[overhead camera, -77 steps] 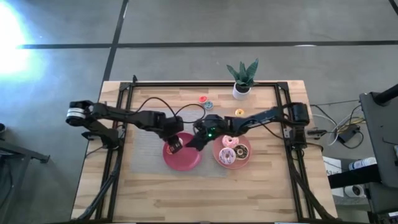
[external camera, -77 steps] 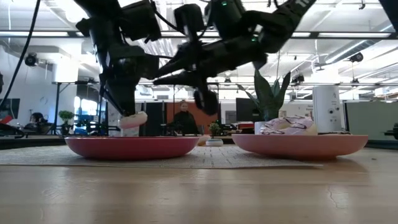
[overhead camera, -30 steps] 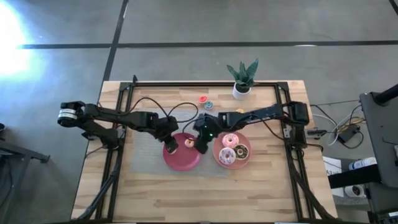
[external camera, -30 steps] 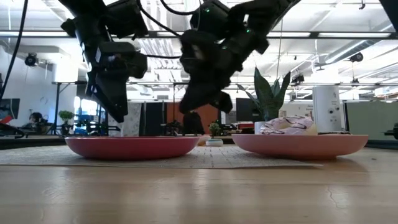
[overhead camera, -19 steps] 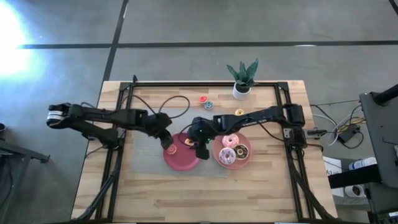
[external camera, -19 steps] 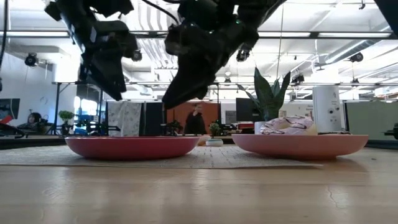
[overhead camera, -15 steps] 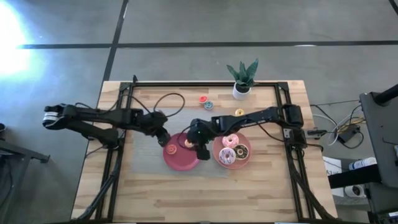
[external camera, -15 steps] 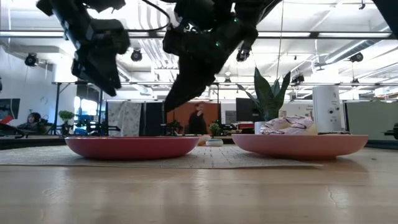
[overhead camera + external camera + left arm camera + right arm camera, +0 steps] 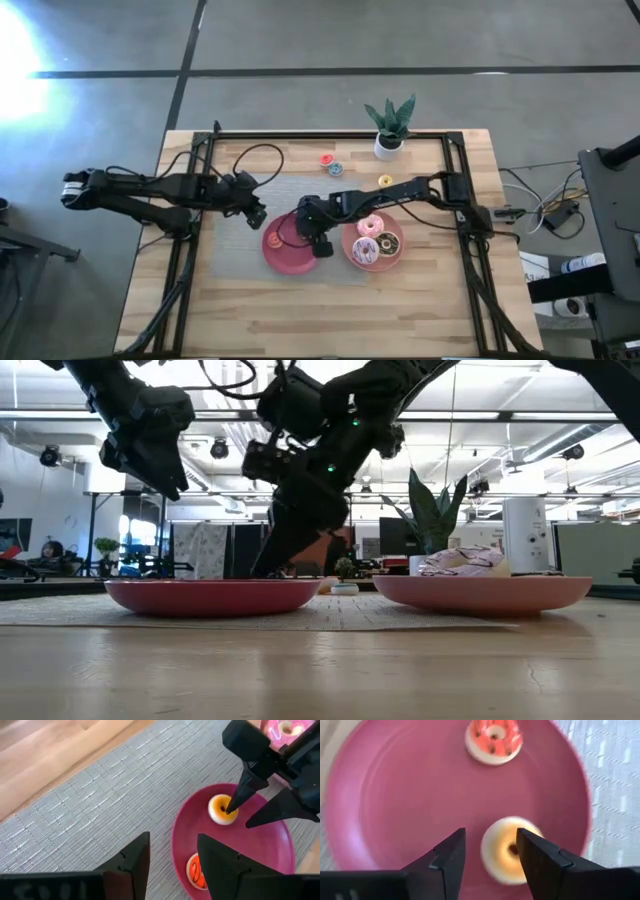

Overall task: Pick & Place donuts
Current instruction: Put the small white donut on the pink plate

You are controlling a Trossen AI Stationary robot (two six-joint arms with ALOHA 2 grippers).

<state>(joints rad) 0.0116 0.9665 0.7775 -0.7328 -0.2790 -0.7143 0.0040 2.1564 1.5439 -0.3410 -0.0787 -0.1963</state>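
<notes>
On the grey mat, the left pink plate (image 9: 290,262) holds two tiny donuts lying flat: an orange-topped one (image 9: 196,870) and a yellow one (image 9: 507,851). My right gripper (image 9: 490,840) stands open just above the yellow donut, its fingers pointing down into the plate. My left gripper (image 9: 257,216) hangs open beside the plate's left rim, raised above the mat, with nothing between its fingers. The right pink plate (image 9: 376,268) carries the pink (image 9: 370,226), sprinkled (image 9: 363,250) and brown (image 9: 388,243) donuts. My right gripper has one fingertip (image 9: 232,805) at the yellow donut's hole (image 9: 226,811) in the left wrist view. Whether it touches the donut, I cannot tell. The donut lies flat on the left plate.
Red (image 9: 326,158), blue (image 9: 336,169) and yellow (image 9: 385,181) tiny donuts lie on the wood beyond the mat. A potted plant (image 9: 389,125) stands at the far edge. A black frame runs along the table's sides. Bare wood lies toward the near edge.
My left gripper has drawn back from over the left plate toward the table's left edge and has risen. My right gripper has shifted a little further over the left plate and tipped its fingers down toward it.
</notes>
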